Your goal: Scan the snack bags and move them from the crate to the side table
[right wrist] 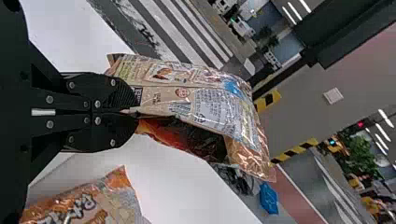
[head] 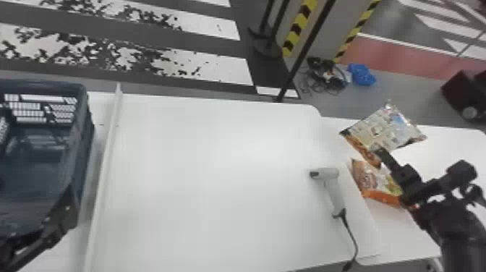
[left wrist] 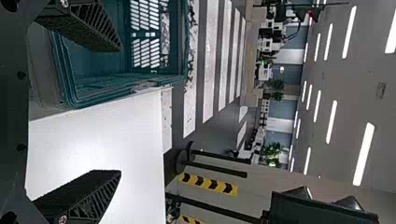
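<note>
While the right gripper (right wrist: pixel 134 112) pinches one snack bag (right wrist: pixel 210 107) above the side table (head: pixel 448 148), a second bag (head: pixel 376 181) lies there, apparently delivered; release pending; scanner (head: pixel 328 174), unheld; left gripper (left wrist: pixel 120 110), fingers apart, by the crate (head: pixel 82 152); remaining stock, uncertain.

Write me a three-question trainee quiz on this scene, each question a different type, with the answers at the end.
1. Fill in the blank: Seen from the robot, the orange plastic snack bag lies to the ____ of the light-grey handheld scanner.

2. Multiple choice: What is between the fingers of the robot's black right pincer?
a) the scanner
b) a glossy beige printed snack bag
c) a blue plastic crate

3. True or false: The robot's black left pincer stands open with nothing between its two fingers.

Key: 1 right; 2 b; 3 true.
</note>
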Robot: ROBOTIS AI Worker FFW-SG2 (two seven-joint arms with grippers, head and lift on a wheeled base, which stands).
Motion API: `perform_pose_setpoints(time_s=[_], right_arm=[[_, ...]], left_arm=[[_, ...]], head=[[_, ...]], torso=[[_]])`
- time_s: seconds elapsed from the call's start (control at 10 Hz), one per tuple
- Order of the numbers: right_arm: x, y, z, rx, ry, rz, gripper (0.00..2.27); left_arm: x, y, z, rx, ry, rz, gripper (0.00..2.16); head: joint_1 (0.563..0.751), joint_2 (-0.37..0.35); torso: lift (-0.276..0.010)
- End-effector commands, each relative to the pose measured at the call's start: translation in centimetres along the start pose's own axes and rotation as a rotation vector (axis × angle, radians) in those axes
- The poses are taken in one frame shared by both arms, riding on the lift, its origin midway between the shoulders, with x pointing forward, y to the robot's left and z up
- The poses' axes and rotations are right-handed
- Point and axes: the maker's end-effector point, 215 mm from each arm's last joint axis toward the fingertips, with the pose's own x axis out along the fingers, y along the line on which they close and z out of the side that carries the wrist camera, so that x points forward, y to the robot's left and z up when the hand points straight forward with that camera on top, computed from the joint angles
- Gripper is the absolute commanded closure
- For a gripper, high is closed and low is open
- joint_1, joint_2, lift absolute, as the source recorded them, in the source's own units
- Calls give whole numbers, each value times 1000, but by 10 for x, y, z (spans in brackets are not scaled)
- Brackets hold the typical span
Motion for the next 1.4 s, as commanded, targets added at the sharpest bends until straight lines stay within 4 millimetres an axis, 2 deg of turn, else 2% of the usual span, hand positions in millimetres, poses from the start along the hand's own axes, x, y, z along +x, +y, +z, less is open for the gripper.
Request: perform_pose_setpoints(time_s=[0.0, 0.1, 0.2, 0.4, 0.5, 0.6, 0.7, 0.8, 0.9, 1.0, 1.2, 1.3], right_arm=[[3, -43, 18, 35, -53, -81, 2240], [2, -68, 24, 44, -74, -165, 2236], [1, -83, 31, 20, -112, -252, 2169], [5, -90, 2, -32, -59, -320, 2169], [5, -93, -8, -59, -34, -339, 2054], [8, -92, -18, -81, -12, -351, 1646], [7, -94, -28, -104, 9, -367, 211], [4, -97, -29, -108, 12, -370, -2], [-5, -98, -31, -131, 9, -376, 16], [-14, -90, -27, -176, -20, -376, 46], [-37, -61, -23, -250, -69, -335, 46], [-54, -34, -26, -314, -86, -288, 46]], left_arm=[[-2, -2, 1, -2, -5, -2, 63], [-4, -3, 2, -1, -11, -4, 63], [-4, -3, 1, -3, -10, -3, 63], [-4, -6, 0, -5, -11, -4, 63], [-4, -10, 2, 5, -18, -10, 63], [-4, -12, 1, 7, -18, -13, 63], [-4, -12, -1, 14, -13, -14, 63], [-4, -12, -2, 15, -11, -13, 63], [-3, -13, -2, 15, -11, -15, 63], [-3, -15, -1, 12, -14, -18, 63], [0, -22, 1, 26, -18, -21, 63], [0, -25, -1, 19, -16, -26, 63]], head=[[695, -350], [695, -350], [695, -350], [695, -350], [695, -350], [695, -350], [695, -350], [695, -350], [695, -350], [695, -350], [695, -350], [695, -350]], torso=[[-87], [-87], [-87], [-87], [-87], [-87], [-87], [-87], [-87], [-87], [-87], [-87]])
